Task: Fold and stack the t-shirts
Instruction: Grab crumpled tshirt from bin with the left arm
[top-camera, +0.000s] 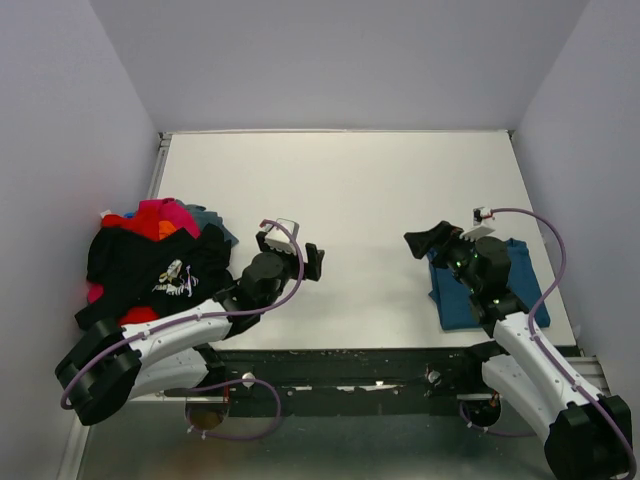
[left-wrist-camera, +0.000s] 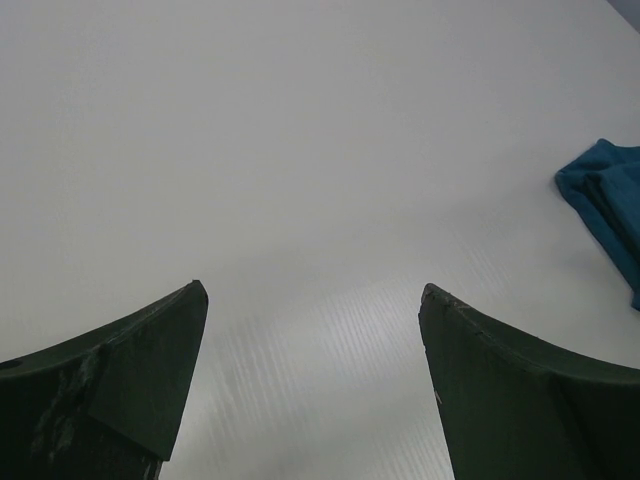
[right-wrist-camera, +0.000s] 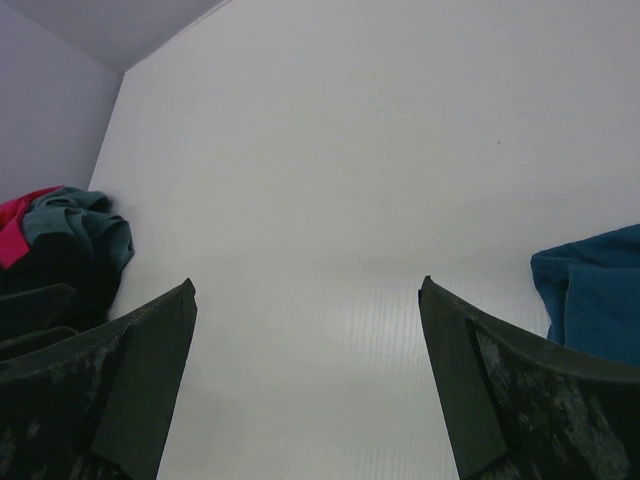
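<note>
A heap of unfolded t-shirts (top-camera: 150, 265) lies at the table's left edge, a black one with a white print on top, with red (top-camera: 150, 215), pink and grey-blue (top-camera: 208, 216) ones under it. A folded teal-blue t-shirt (top-camera: 500, 295) lies at the near right, partly under my right arm. My left gripper (top-camera: 297, 252) hovers just right of the heap, open and empty (left-wrist-camera: 312, 290). My right gripper (top-camera: 432, 243) is beside the teal shirt's left edge, open and empty (right-wrist-camera: 305, 285). The teal shirt (left-wrist-camera: 610, 205) shows at the right of both wrist views (right-wrist-camera: 590, 295).
The white table (top-camera: 350, 180) is walled by grey panels on the left, back and right. The heap (right-wrist-camera: 70, 225) shows at the left of the right wrist view. Both arm bases sit on the black rail along the near edge.
</note>
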